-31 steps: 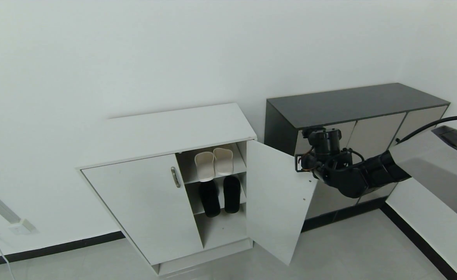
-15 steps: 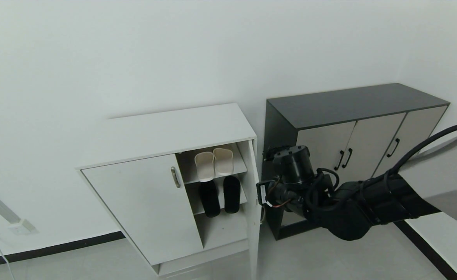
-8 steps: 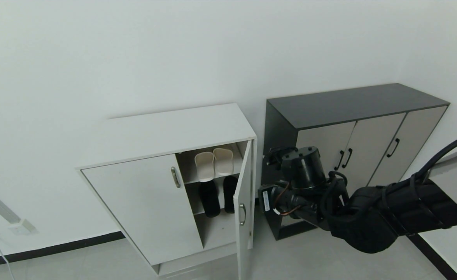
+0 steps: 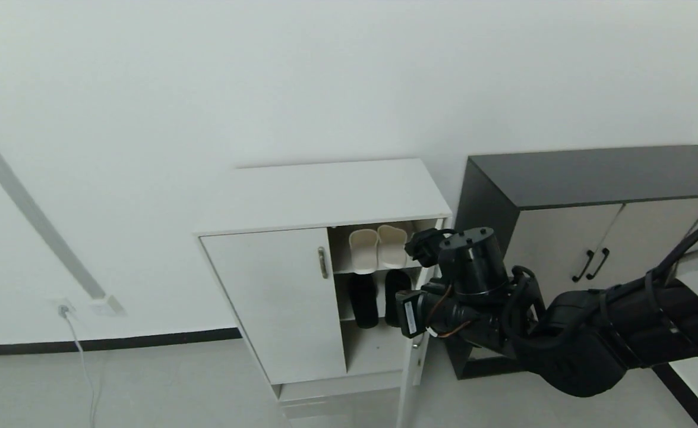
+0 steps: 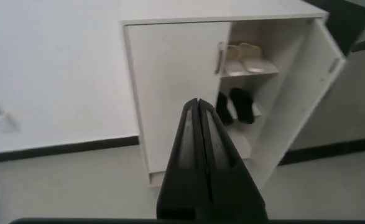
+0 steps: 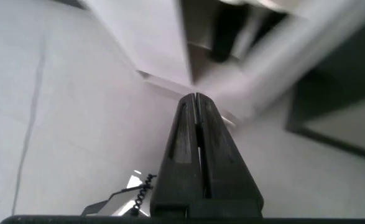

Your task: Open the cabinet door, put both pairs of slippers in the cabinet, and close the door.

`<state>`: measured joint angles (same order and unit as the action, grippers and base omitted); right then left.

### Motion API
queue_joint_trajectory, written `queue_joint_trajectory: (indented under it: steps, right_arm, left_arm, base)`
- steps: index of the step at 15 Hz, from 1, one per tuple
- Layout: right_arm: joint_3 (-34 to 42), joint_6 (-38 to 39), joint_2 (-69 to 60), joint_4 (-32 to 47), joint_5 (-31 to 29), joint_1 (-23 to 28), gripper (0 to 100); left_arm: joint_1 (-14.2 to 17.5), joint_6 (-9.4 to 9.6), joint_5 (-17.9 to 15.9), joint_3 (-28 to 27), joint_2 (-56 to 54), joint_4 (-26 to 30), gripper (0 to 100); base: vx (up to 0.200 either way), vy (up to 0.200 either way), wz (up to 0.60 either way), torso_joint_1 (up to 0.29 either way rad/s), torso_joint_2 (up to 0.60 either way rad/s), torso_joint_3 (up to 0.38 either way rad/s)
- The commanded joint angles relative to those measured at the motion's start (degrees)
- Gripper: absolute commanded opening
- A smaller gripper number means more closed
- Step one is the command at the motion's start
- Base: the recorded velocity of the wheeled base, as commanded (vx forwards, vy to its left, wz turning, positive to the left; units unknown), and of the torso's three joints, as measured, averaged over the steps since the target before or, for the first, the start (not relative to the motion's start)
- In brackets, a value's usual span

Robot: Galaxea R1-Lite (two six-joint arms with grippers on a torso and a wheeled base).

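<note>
Found the right pincer (image 6: pixel 196 101) with its fingers pressed together and nothing between them, pointed down toward the foot of the white cabinet (image 6: pixel 151 37) over the grey floor (image 6: pixel 70 124). Found the left pincer (image 5: pixel 198 107) likewise pressed together and empty, held well back from the cabinet and aimed at its closed left door (image 5: pixel 173 87). Saw the right door (image 5: pixel 297 106) swung partway out on its hinges, neither shut nor wide, with the shelves inside open to sight. Counted both pairs of slippers inside: the beige pair (image 4: pixel 378 246) side by side on the top shelf (image 4: pixel 340 252), the black pair (image 4: pixel 378 291) side by side on the shelf just beneath. In the head view, saw the right arm (image 4: pixel 592 345) stretched across from the right, its wrist (image 4: pixel 467 261) just beside the right door and covering much of it; could not judge contact with that door. Made out a metal handle (image 4: pixel 322 263) on the left door, near its inner edge. Saw a dark-topped cabinet (image 4: pixel 592 172) with pale doors just to the right of the white one, both set against a white wall (image 4: pixel 265 77). Noted a black skirting strip (image 4: pixel 105 343) along the wall's foot, a socket (image 4: pixel 63 309) low on the wall with a cable (image 4: pixel 84 362) hanging from it to the floor, and a grey conduit (image 4: pixel 28 208) running aslant up the wall on the left
</note>
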<state>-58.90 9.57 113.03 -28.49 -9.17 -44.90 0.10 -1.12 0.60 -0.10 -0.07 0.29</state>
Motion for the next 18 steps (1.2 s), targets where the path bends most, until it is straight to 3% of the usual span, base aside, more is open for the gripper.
queue_joint_trajectory:
  steps: [1, 8, 14, 18]
  right_arm:
    - [0.81, -0.34, -0.27, -0.69, 0.2, 0.34, 0]
    - [6.26, -4.21, -5.72, -1.74, -0.68, 4.73, 0]
    - [14.87, -6.05, -6.68, -2.01, -0.76, 7.19, 0]
    - [14.78, -6.05, -3.52, -2.18, -0.68, 7.81, 0]
  left_arm:
    - [-0.1, -0.02, 0.11, 0.01, 0.07, -0.03, 0]
    - [-0.01, -0.02, 0.11, 0.01, 0.07, -0.03, 0]
    - [-0.1, 0.07, 0.02, 0.01, 0.07, -0.03, 0]
    - [-0.1, -0.02, 0.02, 0.01, 0.07, -0.03, 0]
  base:
    - [0.0, 0.0, 0.0, 0.0, 0.0, 0.0]
    - [0.0, 0.0, 0.0, 0.0, 0.0, 0.0]
    - [0.2, 0.0, 0.0, 0.002, 0.0, 0.004]
    - [0.0, 0.0, 0.0, 0.0, 0.0, 0.0]
